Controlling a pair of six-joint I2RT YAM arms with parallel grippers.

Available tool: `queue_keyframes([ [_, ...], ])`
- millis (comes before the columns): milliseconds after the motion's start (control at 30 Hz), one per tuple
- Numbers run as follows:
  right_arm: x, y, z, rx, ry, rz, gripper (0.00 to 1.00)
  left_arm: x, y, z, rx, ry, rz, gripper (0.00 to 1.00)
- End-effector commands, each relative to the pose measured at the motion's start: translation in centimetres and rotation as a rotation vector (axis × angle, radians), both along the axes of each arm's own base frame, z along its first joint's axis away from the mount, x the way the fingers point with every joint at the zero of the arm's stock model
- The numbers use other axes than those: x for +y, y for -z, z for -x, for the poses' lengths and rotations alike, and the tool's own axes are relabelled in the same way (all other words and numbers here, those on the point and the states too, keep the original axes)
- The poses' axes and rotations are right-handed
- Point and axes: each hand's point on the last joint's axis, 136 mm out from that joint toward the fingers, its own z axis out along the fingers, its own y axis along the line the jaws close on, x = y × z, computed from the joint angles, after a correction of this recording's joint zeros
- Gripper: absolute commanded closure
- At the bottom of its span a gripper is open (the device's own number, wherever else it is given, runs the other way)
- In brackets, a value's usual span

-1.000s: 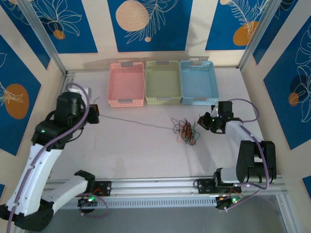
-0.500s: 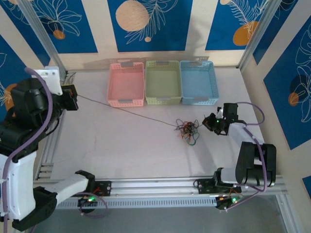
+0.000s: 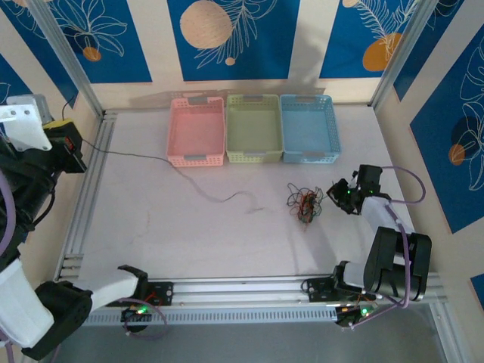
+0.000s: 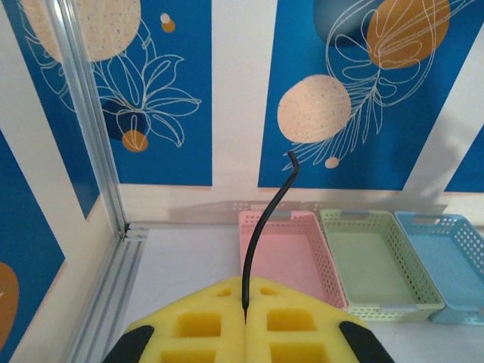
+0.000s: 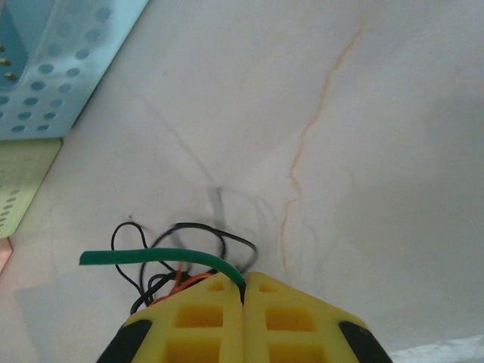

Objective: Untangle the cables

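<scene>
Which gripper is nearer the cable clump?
Right. The right gripper is beside the clump, gripping it; the left gripper, holding a black cable, is far off to the left.

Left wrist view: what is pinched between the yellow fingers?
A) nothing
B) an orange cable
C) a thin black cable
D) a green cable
C: a thin black cable rises from the seam where the left gripper's fingers press together, then curves up and to the right.
</scene>
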Motion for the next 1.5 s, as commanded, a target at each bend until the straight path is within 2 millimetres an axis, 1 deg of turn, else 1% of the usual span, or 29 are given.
queue_keyframes([
  [0, -1.0, 0.4, 0.5, 0.013, 0.061, 0.003, 1.0, 0.8, -0.4, 0.3, -0.017, -0.034, -0.025, 1.0],
  [67, -1.0, 0.3, 0.4, 0.003, 0.06, -0.008, 1.0, 0.4, -0.2, 0.0, -0.01, -0.02, -0.023, 1.0],
  [100, -0.6, 0.3, 0.2, -0.004, 0.045, -0.018, 1.0, -0.2, 0.2, -0.5, 0.001, 0.005, -0.019, 1.0],
  [167, -0.2, 0.4, 0.2, -0.003, 0.029, -0.025, 1.0, -1.9, 1.5, -1.8, 0.041, 0.074, -0.002, 1.0],
  [233, 0.1, 0.4, 0.1, -0.009, 0.018, -0.038, 1.0, -4.2, 3.8, -3.3, 0.101, 0.159, 0.029, 1.0],
  [300, 0.5, 0.3, 0.0, -0.018, 0.004, -0.052, 1.0, -6.4, 5.6, -4.5, 0.143, 0.249, 0.068, 1.0],
  [367, 0.7, 0.2, 0.0, -0.019, -0.007, -0.051, 1.0, -8.0, 6.6, -5.3, 0.168, 0.32, 0.095, 1.0],
  [400, 0.9, 0.2, 0.0, -0.019, -0.015, -0.054, 1.0, -8.6, 6.7, -5.6, 0.173, 0.344, 0.103, 1.0],
  [467, 1.3, 0.3, 0.0, -0.017, -0.031, -0.059, 1.0, -9.1, 6.5, -6.3, 0.173, 0.356, 0.11, 1.0],
  [533, 1.6, 0.5, 0.0, -0.015, -0.042, -0.063, 1.0, -9.3, 5.4, -6.7, 0.144, 0.362, 0.111, 1.0],
  [667, 1.9, 0.7, -0.1, -0.013, -0.051, -0.073, 1.0, -10.0, 2.6, -8.0, 0.085, 0.379, 0.117, 1.0],
  [700, 2.0, 0.7, -0.1, -0.013, -0.053, -0.075, 1.0, -10.2, 1.6, -8.1, 0.061, 0.388, 0.123, 1.0],
  [800, 2.1, 0.5, 0.0, -0.016, -0.057, -0.075, 1.0, -11.3, -0.3, -8.5, 0.01, 0.441, 0.157, 1.0],
  [833, 2.0, 0.5, 0.0, -0.016, -0.056, -0.074, 1.0, -11.6, -0.6, -8.6, 0.003, 0.458, 0.167, 1.0],
  [900, 2.1, 0.5, 0.1, -0.017, -0.059, -0.072, 1.0, -12.3, -0.2, -9.0, 0.016, 0.485, 0.185, 1.0],
  [1067, 2.2, 0.4, 0.1, -0.019, -0.064, -0.078, 1.0, -12.8, 2.8, -10.2, 0.085, 0.481, 0.199, 1.0],
  [1167, 2.3, 0.4, 0.0, -0.017, -0.069, -0.081, 1.0, -13.8, 4.7, -10.6, 0.139, 0.517, 0.217, 1.0],
  [1233, 2.3, 0.4, 0.0, -0.017, -0.07, -0.081, 1.0, -14.6, 6.6, -10.8, 0.19, 0.55, 0.233, 1.0],
  [1367, 2.4, 0.3, 0.1, -0.018, -0.074, -0.074, 1.0, -16.3, 13.0, -11.8, 0.331, 0.586, 0.295, 1.0],
  [1467, 2.5, 0.2, 0.1, -0.017, -0.083, -0.059, 1.0, -18.7, 19.5, -12.0, 0.459, 0.623, 0.329, 1.0],
])
